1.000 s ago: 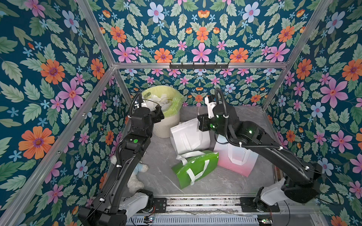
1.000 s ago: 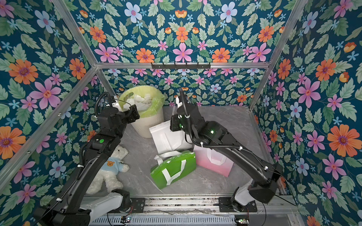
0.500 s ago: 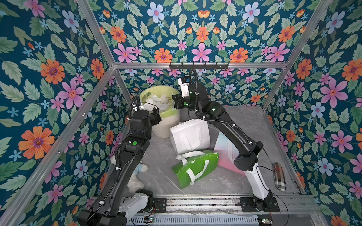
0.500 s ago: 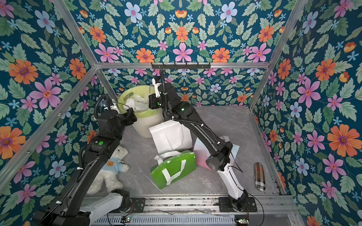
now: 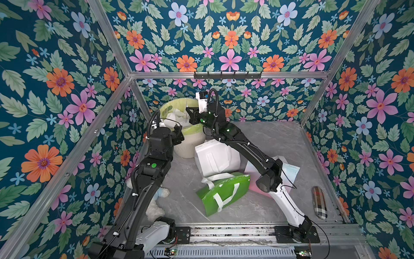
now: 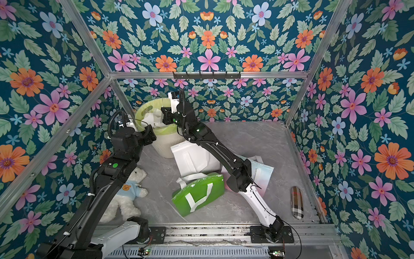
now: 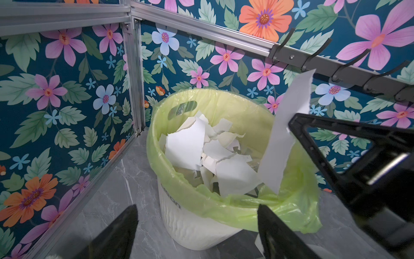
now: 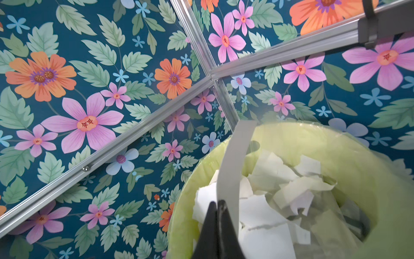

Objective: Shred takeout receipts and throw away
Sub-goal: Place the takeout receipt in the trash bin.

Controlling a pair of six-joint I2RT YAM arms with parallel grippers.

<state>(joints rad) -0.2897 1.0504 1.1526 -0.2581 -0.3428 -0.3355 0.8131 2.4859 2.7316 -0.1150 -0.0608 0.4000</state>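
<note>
A green bag [image 5: 226, 190] lies by a white bag [image 5: 215, 157]. A teddy bear [image 6: 128, 190] lies near. 1 checked pouch [image 6: 296, 203] lies apart.

bags [image 6: 192, 159] [image 6: 199, 190] [image 6: 265, 177] 3 | bin [image 6: 165, 145] 1 | teddy [image 6: 127, 190] 1 | plaid case [image 6: 296, 203] 1 | paper strip [image 7: 284, 134] 1
</note>
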